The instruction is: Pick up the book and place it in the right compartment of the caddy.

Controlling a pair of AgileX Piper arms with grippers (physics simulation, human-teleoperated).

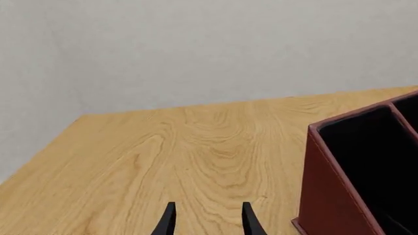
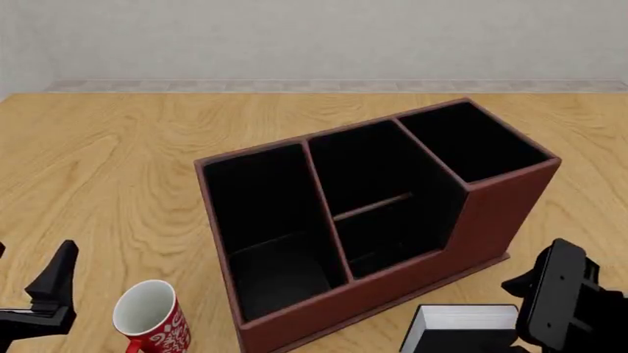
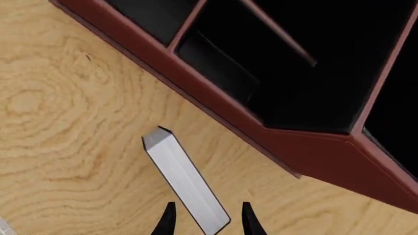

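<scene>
Book point(image 3: 186, 181) upright on table point(image 3: 58, 122) before caddy point(image 3: 313, 147); right gripper point(image 3: 205, 220) spread, straddling it; left gripper point(image 1: 207, 220) spread, holding nothing.

Bare table point(image 2: 118, 147) left of the caddy point(image 2: 490, 213) — red mug point(image 2: 152, 320) near-left.

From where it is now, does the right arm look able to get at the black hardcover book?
Probably yes. The right tool hangs above the black hardcover book, its open fingertips on either side of the white page edges. The reddish-brown caddy stands off to one side, and nothing lies between tool and book.
</scene>
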